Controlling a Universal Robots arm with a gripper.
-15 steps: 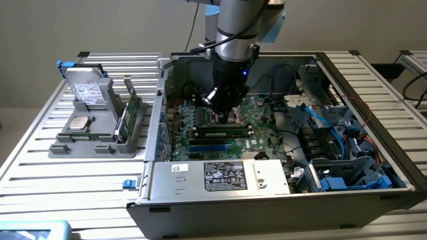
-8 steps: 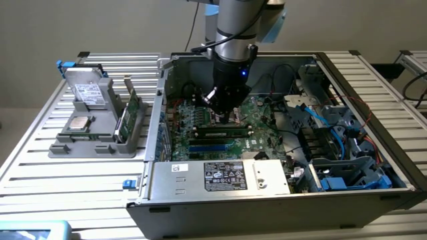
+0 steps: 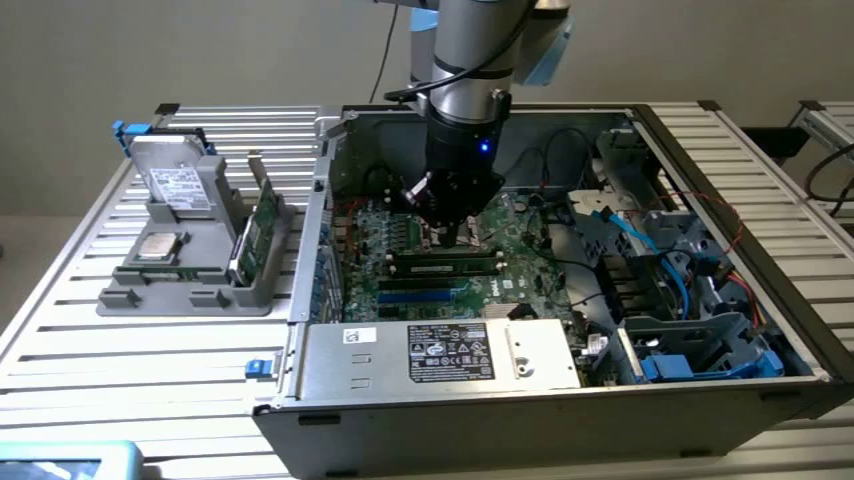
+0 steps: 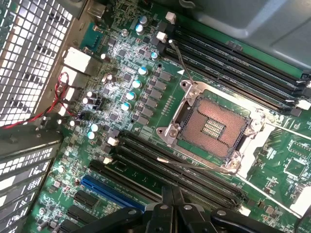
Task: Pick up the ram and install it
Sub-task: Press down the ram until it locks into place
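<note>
Ok, quick read w/ the CPU socket (image 4: pixel 214 126) as my ref point. The gripper (image 3: pixel 454 240) hangs low inside the open case, right over the socket area, arm coming down near vertical.

On the wrist cam the gripper (image 4: pixel 172 206) has its two fingers (image 4: pixel 158 216) pressed together, just a thin seam between them and nothing I can make out clamped there. So I call it closed and empty, and the tips themselves are in view at the bottom of the frame.

The ram (image 3: pixel 447 267) is the long narrow green stick w/ black chips. On the exterior cam it sits level along one of the black slots just beside the socket, directly under the fingertips. Looks apart from the tips, but the gap is too slim to be sure. It looks to be in the slot. Whether the end latches are closed, can't tell.

The slot bank (image 4: pixel 180 170) next to the socket shows on the wrist cam as dark rails, and I can't pick the stick out edge-on there.

Handling, my judgement:
- Light, thin and stiff along its length, but brittle if twisted.
- Chips and contact edge are fragile, so no squeezing on those.
- Best hold is across the flat faces near mid-length, high on the top edge, so it stays level.
- Any push should be straight down and even at both ends; a tilt would jam it or stress the board.

Well apart from the socket, outside the case, a grey holder (image 3: pixel 187 290) carries other green cards (image 3: pixel 263 215).
</note>
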